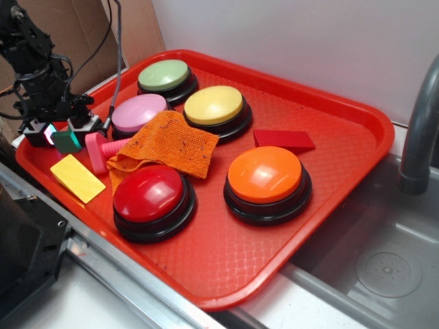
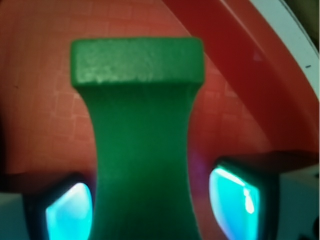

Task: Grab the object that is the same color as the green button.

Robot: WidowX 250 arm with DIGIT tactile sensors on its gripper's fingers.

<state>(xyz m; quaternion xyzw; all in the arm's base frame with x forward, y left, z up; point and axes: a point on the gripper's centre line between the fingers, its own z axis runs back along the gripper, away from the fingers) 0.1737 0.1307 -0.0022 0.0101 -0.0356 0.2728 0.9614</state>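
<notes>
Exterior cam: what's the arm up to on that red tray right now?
The WidowX has its pincer down at the left edge of the red tray, around the small dark green block. The wrist view shows the block between both glowing fingertips, though contact isn't clear. The pale green button sits at the tray's back; the flat yellow block lies in front of the pincer.

On the tray [image 1: 343,226] we count five dome buttons: green [image 1: 164,75], pink [image 1: 139,113], yellow [image 1: 214,105], orange [image 1: 265,175], red [image 1: 148,193]. We also count one orange cloth [image 1: 171,144], one green block [image 1: 67,141], one yellow block [image 1: 77,178], one pink bolt [image 1: 99,151], one red wedge [image 1: 283,140].
</notes>
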